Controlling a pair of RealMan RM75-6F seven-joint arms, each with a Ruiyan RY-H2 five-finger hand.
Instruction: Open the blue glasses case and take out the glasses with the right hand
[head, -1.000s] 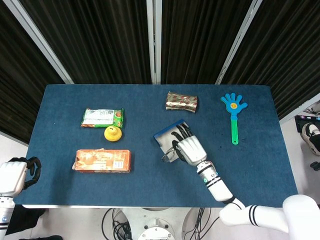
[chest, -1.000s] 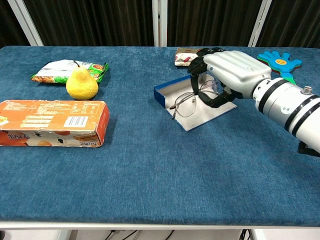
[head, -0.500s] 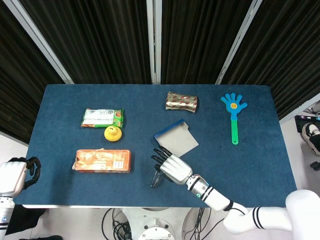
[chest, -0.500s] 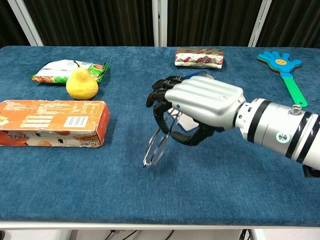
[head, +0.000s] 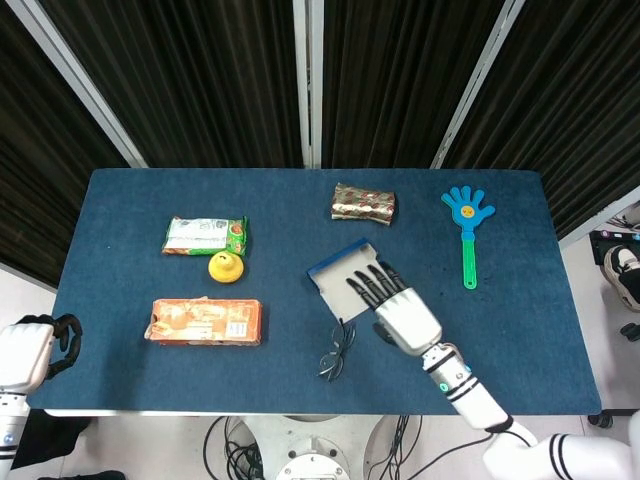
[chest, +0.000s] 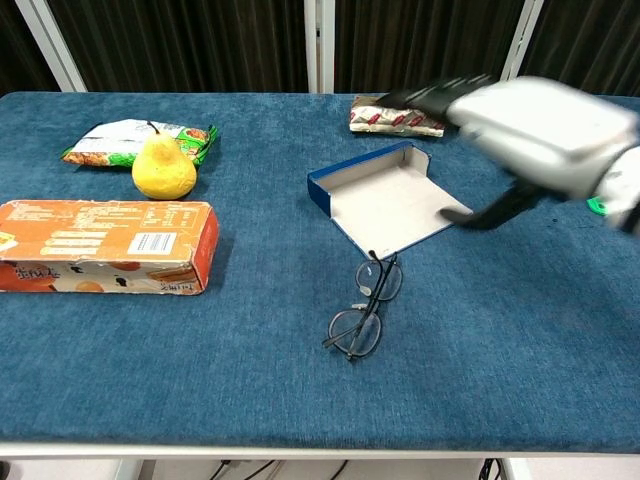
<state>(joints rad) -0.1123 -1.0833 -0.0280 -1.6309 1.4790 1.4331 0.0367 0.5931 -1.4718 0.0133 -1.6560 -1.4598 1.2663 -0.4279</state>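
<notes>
The blue glasses case (head: 345, 282) (chest: 385, 202) lies open and empty on the table, its pale inside showing. The wire-framed glasses (head: 337, 354) (chest: 364, 307) lie on the blue cloth just in front of the case, held by nothing. My right hand (head: 397, 308) (chest: 528, 122) hovers over the case's right side with its dark fingers spread and nothing in them; it is blurred in the chest view. My left hand (head: 30, 352) hangs off the table's front left corner with its fingers curled in and nothing in them.
An orange box (head: 205, 322) (chest: 103, 246), a yellow pear (head: 226, 267) (chest: 163, 166) and a green snack packet (head: 205, 236) (chest: 130, 138) lie at the left. A foil packet (head: 363, 203) (chest: 397, 114) and a blue hand-shaped clapper (head: 468, 231) lie at the back right.
My right hand carried the glasses out of the case toward the table's front, let them go on the cloth, and has drawn back up to the right, open. The left hand has not moved.
</notes>
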